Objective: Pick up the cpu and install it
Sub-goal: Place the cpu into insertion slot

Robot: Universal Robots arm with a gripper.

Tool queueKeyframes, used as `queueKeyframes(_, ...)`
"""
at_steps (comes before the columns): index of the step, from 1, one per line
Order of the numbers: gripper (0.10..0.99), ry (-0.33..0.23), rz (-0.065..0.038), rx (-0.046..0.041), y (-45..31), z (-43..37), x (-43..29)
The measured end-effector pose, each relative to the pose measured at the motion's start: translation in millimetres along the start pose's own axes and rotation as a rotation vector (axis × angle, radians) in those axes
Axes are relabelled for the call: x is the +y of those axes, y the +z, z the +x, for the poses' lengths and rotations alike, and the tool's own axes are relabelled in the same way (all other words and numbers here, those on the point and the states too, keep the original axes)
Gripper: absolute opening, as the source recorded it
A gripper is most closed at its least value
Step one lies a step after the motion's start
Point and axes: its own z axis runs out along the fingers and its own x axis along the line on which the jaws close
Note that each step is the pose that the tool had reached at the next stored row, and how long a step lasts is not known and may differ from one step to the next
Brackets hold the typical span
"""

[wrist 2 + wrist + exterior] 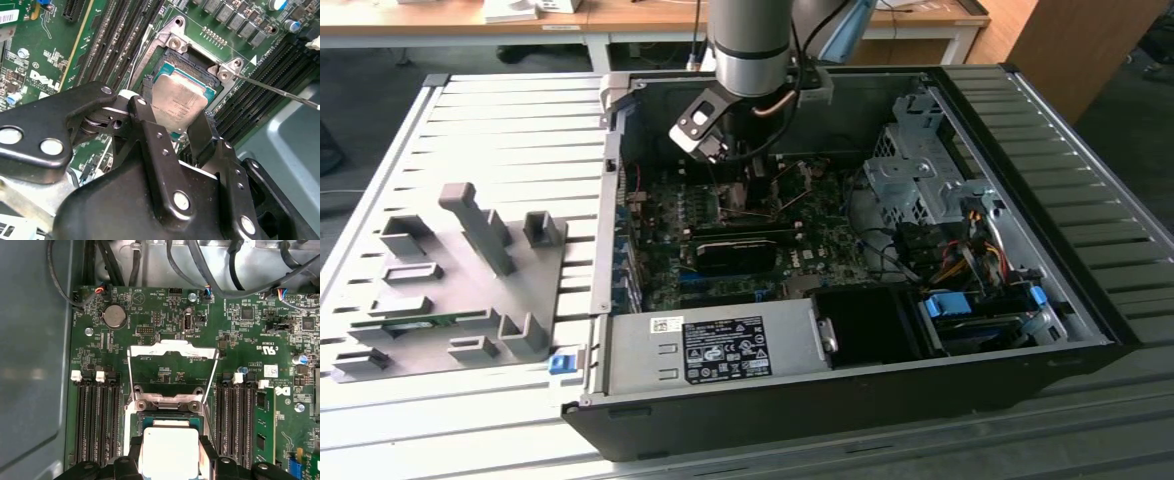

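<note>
The gripper [175,111] clamps the cpu [181,96] by two edges — flat square, dull silver top, thin green rim — right over the open black socket [196,66].

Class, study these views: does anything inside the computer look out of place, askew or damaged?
Nothing looks damaged or spilled. The socket has its metal frame flipped open, which fits an install. The gripper holds the cpu over the open socket. Whether it is seated cannot be told.
</note>
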Motion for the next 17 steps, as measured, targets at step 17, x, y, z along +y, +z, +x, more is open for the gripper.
queueKeyframes(17,0.525,0.000,0.000,-0.0002,10.0,-0.1,-1.2)
